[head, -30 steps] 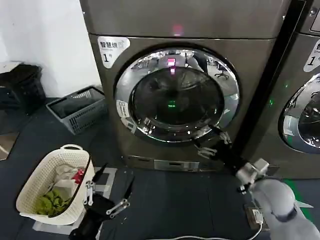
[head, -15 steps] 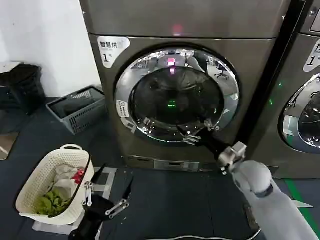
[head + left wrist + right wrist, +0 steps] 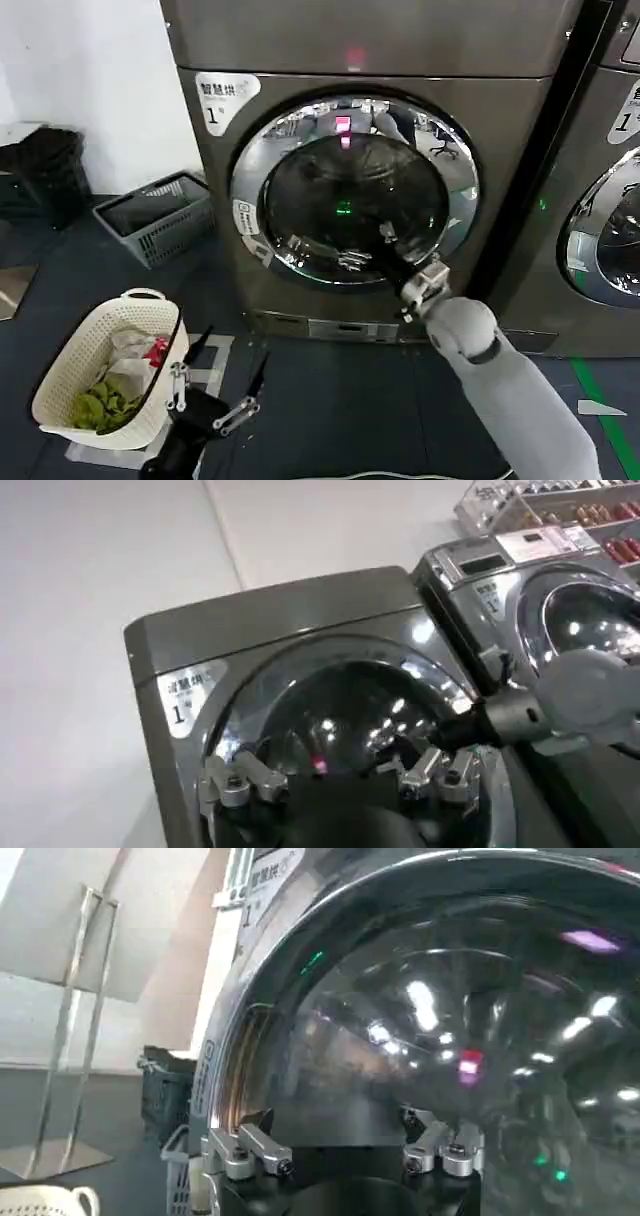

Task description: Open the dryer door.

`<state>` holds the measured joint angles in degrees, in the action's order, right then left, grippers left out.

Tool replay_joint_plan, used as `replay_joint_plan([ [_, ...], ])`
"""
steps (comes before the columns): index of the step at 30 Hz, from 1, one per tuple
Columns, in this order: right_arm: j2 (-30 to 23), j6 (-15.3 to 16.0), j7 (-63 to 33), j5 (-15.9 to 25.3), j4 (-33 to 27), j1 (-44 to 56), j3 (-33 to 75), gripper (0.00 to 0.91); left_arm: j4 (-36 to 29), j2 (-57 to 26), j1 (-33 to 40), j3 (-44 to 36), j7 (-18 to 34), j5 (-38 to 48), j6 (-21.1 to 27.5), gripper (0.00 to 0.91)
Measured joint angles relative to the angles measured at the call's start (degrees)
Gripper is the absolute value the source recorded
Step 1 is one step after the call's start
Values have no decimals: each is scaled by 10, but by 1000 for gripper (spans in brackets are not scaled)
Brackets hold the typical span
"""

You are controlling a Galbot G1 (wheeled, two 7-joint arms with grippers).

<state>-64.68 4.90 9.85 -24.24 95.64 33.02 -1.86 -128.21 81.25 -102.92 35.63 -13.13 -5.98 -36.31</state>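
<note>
While the left gripper point(image 3: 215, 385) hangs idle low at about seven o'clock from the machine, fingers spread and holding nothing, just beside the cream laundry basket point(image 3: 75, 385) on the dark floor, all the work falls to the right arm. Behind the basket, toward nine o'clock, a grey crate point(image 3: 150, 215) sits against the white wall.

Moving rightward, the dryer door point(image 3: 350, 190) fills the front of the steel machine marked with a 1, its chrome ring wrapping dark glass, and it looks fully shut, flush in its frame. The right gripper point(image 3: 365, 250) reaches up from the grey forearm at five o'clock and sits against the lower part of the door, between five and six o'clock on the ring, where glass meets chrome. From its own wrist camera the right gripper point(image 3: 345, 1148) has its two fingers parted, with the curved glass close ahead and nothing clamped between them. From the left wrist camera the door point(image 3: 340, 730) and the reaching right arm point(image 3: 540, 705) can be seen too.

I judge this the approach step: the gripper is lining up for a hold, the door not yet pulled. The next move seems to call for finding the door's edge or latch, closing the fingers on it, then drawing outward along the hinge's arc. Farther right, at three o'clock, stands a second machine point(image 3: 610, 230).
</note>
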Motion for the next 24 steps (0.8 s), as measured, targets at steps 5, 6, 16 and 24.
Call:
replay_joint_plan([
  [5,-15,2,0,1,-14,-18,-20,907,1,1,-1,1,0,0,-1,907],
  [6,-18,2,0,1,-16,-21,-24,907,1,1,-1,2,0,0,-1,907],
  [16,-53,3,-7,7,-41,-48,-60,907,1,2,3,2,0,0,1,907],
  [24,-86,3,-6,14,-66,-67,-79,907,0,5,5,2,0,-2,4,907],
])
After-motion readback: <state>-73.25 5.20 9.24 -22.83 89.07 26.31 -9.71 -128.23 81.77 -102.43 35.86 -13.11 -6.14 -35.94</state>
